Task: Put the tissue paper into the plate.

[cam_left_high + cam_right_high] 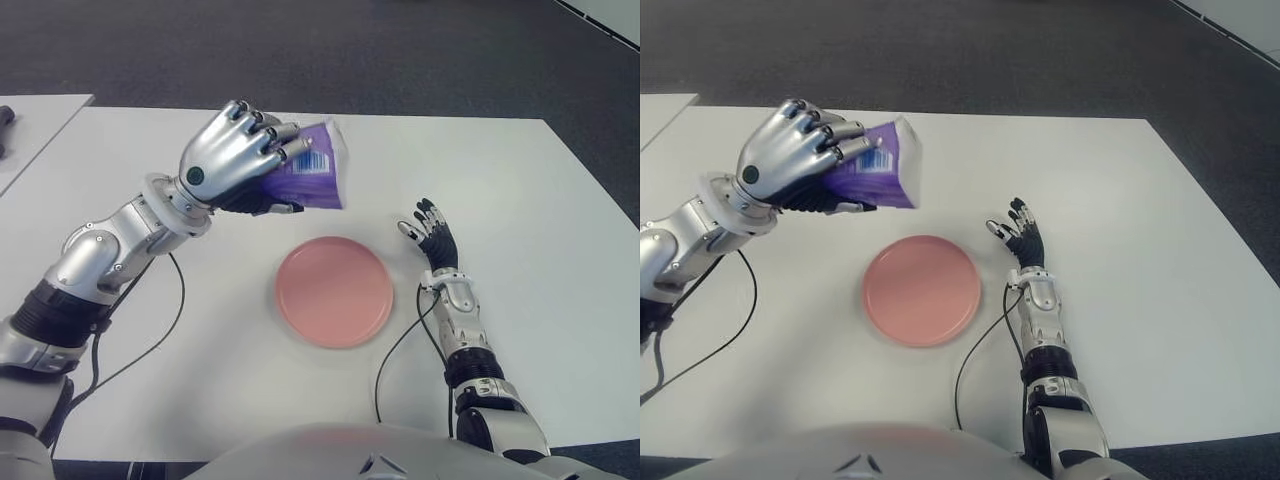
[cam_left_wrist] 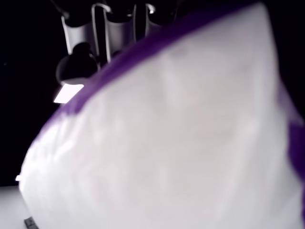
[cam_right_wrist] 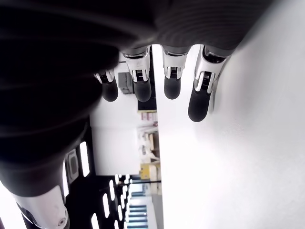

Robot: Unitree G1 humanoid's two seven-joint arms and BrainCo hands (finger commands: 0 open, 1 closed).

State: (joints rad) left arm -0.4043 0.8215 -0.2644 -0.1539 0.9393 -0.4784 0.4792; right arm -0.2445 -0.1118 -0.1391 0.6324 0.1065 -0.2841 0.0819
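Above the white table (image 1: pixel 520 180), toward the upper left of the eye views, the robot's left hand (image 1: pixel 235 155) grips 1 purple tissue pack (image 1: pixel 315 170), its fingers (image 1: pixel 272 135) curled over the top edge and its thumb tucked beneath. The pack hangs clear of the table, up and to the left of the pink plate (image 1: pixel 334 291), which suggests it is being carried toward the dish and has yet to be set down. In the left wrist view the pack's white and purple wrapper (image 2: pixel 167 143) fills nearly the whole picture, pressed close against the palm.

At centre frame, the 1 plate sits flat with nothing in it, ready to receive the pack. Just right of the plate shows the right hand (image 1: pixel 430 232), its fingers spread and holding nothing; the right wrist view shows 4 dark fingertips (image 3: pixel 172 90) extended over bare table, apparently idle while the other arm works.

Counted: 1 tissue pack, 1 plate, 2 hands. 2 thin black cables (image 1: pixel 175 320) trail from the arms across the tabletop.
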